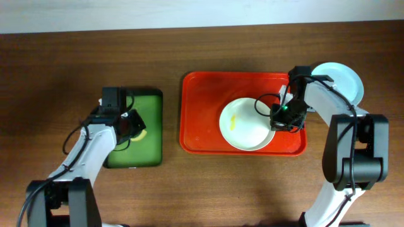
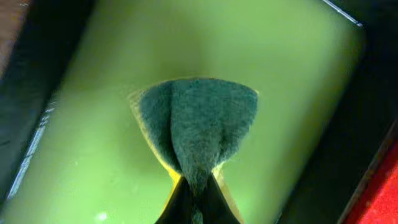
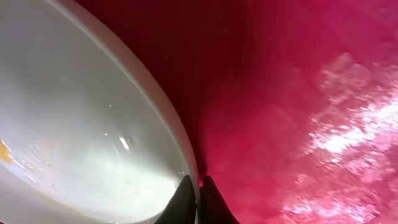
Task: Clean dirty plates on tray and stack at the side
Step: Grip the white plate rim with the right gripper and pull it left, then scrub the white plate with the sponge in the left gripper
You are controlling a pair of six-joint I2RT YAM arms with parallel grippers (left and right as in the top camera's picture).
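Observation:
A white plate (image 1: 243, 126) with a yellow smear (image 1: 233, 121) lies on the red tray (image 1: 202, 113). My right gripper (image 1: 278, 120) is shut on that plate's right rim (image 3: 161, 118), one finger inside and one outside (image 3: 198, 186). A pale mint-blue plate (image 1: 344, 79) sits on the table right of the tray, partly hidden by the right arm. My left gripper (image 1: 131, 126) is over the green tray (image 1: 148, 145), shut on a green-and-yellow sponge (image 2: 198, 127) that it pinches at the middle (image 2: 198, 199).
The green tray with its dark rim (image 2: 348, 124) stands left of the red tray, a narrow strip of brown table (image 1: 172, 120) between them. The red tray's floor (image 3: 298, 93) fills the right half of the right wrist view.

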